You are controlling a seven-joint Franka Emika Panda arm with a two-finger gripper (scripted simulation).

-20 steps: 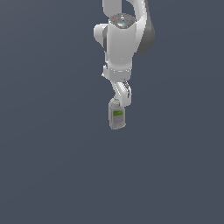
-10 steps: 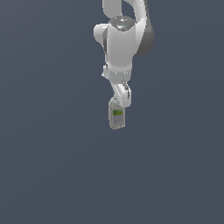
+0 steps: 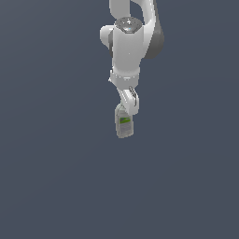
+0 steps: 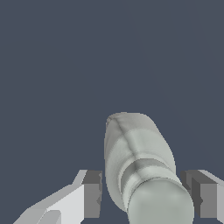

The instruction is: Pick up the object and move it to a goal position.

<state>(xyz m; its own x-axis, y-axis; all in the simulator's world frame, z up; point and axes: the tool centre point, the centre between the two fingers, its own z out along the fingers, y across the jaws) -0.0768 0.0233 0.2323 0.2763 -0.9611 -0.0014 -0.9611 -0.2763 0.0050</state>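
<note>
The object is a small pale grey-white bottle (image 3: 124, 125) with a green-and-white label, on the dark grey floor just below the arm's hand in the exterior view. My gripper (image 3: 122, 111) is at its cap end. In the wrist view the bottle (image 4: 135, 153) runs away from the camera, with its rounded cap nearest. My gripper (image 4: 142, 194) is open and straddles the cap. One dark pad (image 4: 92, 194) stands clear of the bottle with a visible gap. The other pad (image 4: 194, 192) is close to the cap's side.
The plain dark grey floor (image 3: 56, 177) stretches all around the bottle. The white arm (image 3: 128, 46) rises above the bottle towards the top of the exterior view. No other object shows.
</note>
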